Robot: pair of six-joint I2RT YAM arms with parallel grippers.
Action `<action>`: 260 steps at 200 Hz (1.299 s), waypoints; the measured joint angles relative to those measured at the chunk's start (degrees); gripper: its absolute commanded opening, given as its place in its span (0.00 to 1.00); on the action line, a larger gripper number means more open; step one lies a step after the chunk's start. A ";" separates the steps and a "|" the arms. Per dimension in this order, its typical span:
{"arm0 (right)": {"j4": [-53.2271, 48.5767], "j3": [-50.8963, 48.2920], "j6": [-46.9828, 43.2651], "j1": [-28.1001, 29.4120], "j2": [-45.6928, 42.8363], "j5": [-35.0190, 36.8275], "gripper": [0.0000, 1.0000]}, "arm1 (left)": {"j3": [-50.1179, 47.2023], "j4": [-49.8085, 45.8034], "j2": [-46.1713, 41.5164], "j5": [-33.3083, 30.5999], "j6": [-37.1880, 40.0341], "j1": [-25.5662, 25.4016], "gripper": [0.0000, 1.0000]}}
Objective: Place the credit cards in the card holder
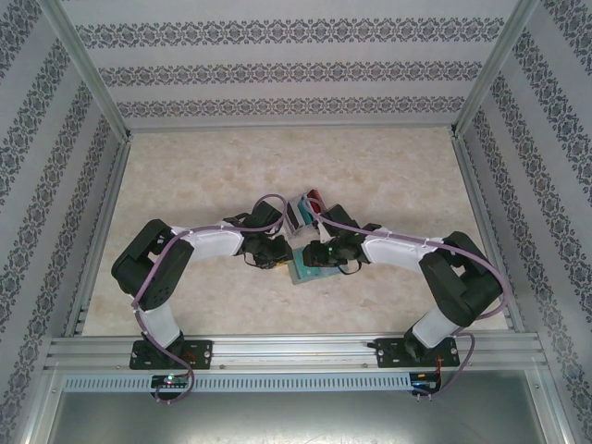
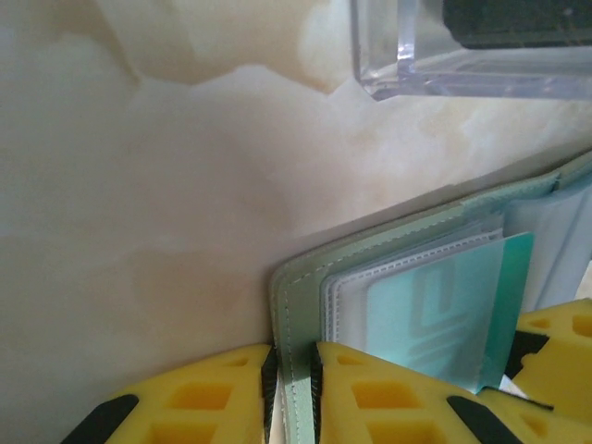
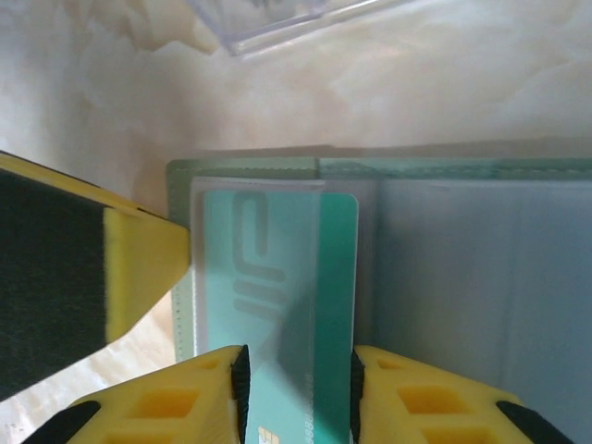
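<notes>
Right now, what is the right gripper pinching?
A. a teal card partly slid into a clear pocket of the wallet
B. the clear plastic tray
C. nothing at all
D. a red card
C: in the right wrist view the right gripper has its fingers part open over the teal card, whose far end sits under a clear sleeve of the wallet.

Card holder: grey-green bifold, lying open and flat on the marble desk, clear plastic sleeves inside. Teal-green credit card partly slid into a sleeve on one half, near end sticking out. More cards stand upright just beyond; red one visible.
</notes>
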 measured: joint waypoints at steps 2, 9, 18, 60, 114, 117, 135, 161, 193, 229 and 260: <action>-0.07 0.09 0.02 0.09 0.09 0.00 0.35 | 0.00 0.00 0.00 0.00 0.00 0.00 0.22; -0.20 0.42 0.15 0.59 0.57 0.07 0.36 | 0.00 0.00 0.00 -0.02 0.00 0.00 0.23; -0.37 0.61 0.28 1.11 1.22 0.28 0.37 | 0.00 0.00 0.00 -0.02 0.02 0.00 0.23; -0.66 1.20 1.49 1.53 2.29 0.44 0.39 | 0.00 0.09 -0.17 -0.04 0.00 -0.02 0.24; -3.21 1.20 1.18 -0.24 -5.31 2.12 0.52 | -0.57 0.42 -1.27 -2.54 0.04 -0.59 0.28; -3.30 1.25 1.01 -0.72 -6.54 2.27 0.53 | -0.59 0.42 -1.40 -2.86 0.04 -0.66 0.29; -4.48 2.67 -0.39 -4.24 -11.58 4.11 0.57 | -1.11 0.39 -2.78 -5.57 0.22 -0.66 0.32; -9.60 10.93 -4.61 -8.24 -11.30 9.90 0.59 | -1.18 0.00 -6.01 -9.11 1.33 -0.35 0.41; -15.93 24.09 -10.19 -10.56 -2.16 15.41 0.59 | 0.94 -0.13 -7.39 -10.10 2.05 2.86 0.45; -20.81 31.17 -14.03 -11.19 7.34 16.20 0.59 | 10.40 -0.70 -1.36 -9.38 2.25 7.56 0.44; -23.43 33.99 -15.30 -11.26 11.21 15.50 0.59 | 15.47 -0.68 3.43 -8.46 2.14 7.98 0.39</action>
